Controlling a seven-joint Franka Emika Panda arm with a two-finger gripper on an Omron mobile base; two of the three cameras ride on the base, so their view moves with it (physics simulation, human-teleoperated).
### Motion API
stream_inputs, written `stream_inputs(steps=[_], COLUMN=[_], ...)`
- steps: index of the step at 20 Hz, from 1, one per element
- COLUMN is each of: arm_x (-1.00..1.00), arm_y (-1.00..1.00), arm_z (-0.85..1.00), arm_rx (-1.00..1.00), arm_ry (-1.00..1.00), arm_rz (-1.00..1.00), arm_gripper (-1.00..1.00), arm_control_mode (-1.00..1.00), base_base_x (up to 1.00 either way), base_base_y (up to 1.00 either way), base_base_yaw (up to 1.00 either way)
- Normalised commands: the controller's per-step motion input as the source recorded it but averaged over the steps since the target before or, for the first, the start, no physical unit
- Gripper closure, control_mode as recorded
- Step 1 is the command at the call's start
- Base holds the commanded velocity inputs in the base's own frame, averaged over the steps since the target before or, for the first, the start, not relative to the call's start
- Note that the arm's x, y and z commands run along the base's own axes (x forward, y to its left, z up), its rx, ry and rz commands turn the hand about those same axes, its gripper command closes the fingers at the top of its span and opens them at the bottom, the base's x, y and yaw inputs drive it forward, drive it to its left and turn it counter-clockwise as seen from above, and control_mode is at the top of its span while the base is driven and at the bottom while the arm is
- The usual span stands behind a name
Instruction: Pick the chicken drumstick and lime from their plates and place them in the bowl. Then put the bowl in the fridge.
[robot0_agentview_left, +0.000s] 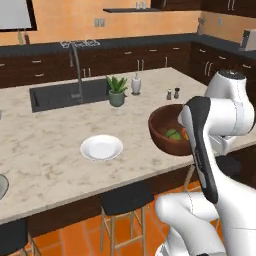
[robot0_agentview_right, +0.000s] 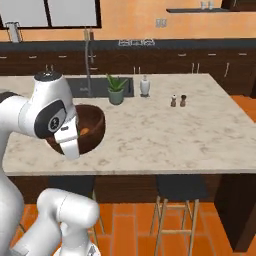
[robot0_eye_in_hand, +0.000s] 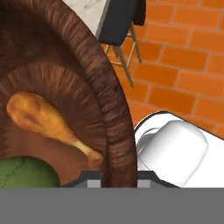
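Marble island counter, white plate, sink

Illumination was even and diffuse in all three rendered views, with no single visible source. The marble counter appeared bright and carried only a faint soft shadow beside the white plate. The dark cabinets lost detail in shade. No glare was present apart from mild highlights on the white arm. Both base views were low in resolution and slightly soft. In the hand view the bowl rim was sharp, its grain clearly resolved.
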Motion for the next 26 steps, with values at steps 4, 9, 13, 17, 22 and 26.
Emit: stream_inputs(steps=[4,9,13,17,22,26], arm_x=[0.0,0.0,0.0,0.0,0.0,0.0], arm_y=[0.0,0.0,0.0,0.0,0.0,0.0], arm_z=[0.0,0.0,0.0,0.0,0.0,0.0], arm_rx=[0.0,0.0,0.0,0.0,0.0,0.0], arm_ry=[0.0,0.0,0.0,0.0,0.0,0.0], arm_rz=[0.0,0.0,0.0,0.0,0.0,0.0], arm_gripper=[1.0,1.0,1.0,1.0,1.0,1.0], arm_control_mode=[1.0,1.0,1.0,1.0,1.0,1.0], base_base_x=[0.0,0.0,-0.24,-0.96,-1.0,-1.0], base_base_y=[-0.07,0.0,0.0,-0.18,-0.36,0.0], base_base_yaw=[-0.98,-1.0,-0.92,-0.59,-0.45,-0.6])
